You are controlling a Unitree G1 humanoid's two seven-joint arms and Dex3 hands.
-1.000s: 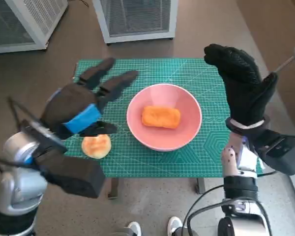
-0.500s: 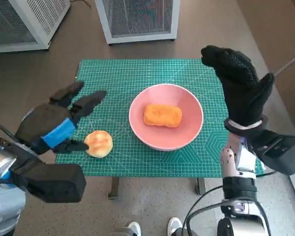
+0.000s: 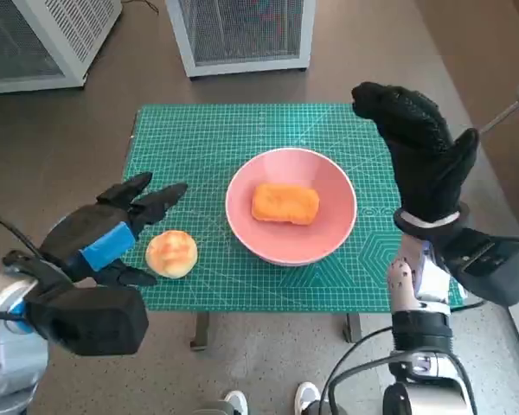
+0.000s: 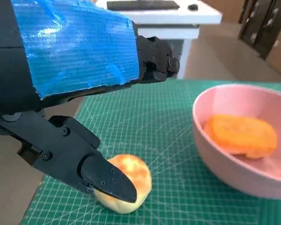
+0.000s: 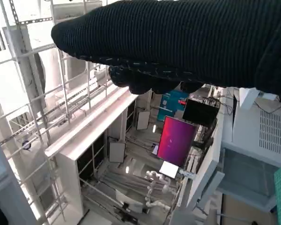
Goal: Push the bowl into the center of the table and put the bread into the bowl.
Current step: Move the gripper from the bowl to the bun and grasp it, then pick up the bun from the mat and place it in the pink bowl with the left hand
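Observation:
A pink bowl [image 3: 330, 232] [image 4: 234, 176] stands near the middle of the green cutting mat [image 3: 208, 138] and holds an orange oblong bread [image 3: 284, 204] [image 4: 241, 135]. A round pale bun [image 3: 171, 253] [image 4: 129, 183] lies on the mat at the front left. My left hand [image 3: 104, 233] [image 4: 75, 79] hovers just left of the bun, fingers apart, holding nothing; one finger [image 4: 105, 180] is right by the bun. My right hand [image 3: 419, 151] [image 5: 178, 42] is raised upright over the mat's right edge, open and empty.
Two white slatted cabinets [image 3: 242, 30] [image 3: 43, 39] stand on the floor behind the table. The mat's front edge [image 3: 268, 303] runs close to the bun. A person's shoes [image 3: 272, 399] show below the table.
My left hand has pulled back from over the mat's left-middle toward the front left and dropped lower, beside the bun. Bowl, breads and right hand stay almost unmoved.

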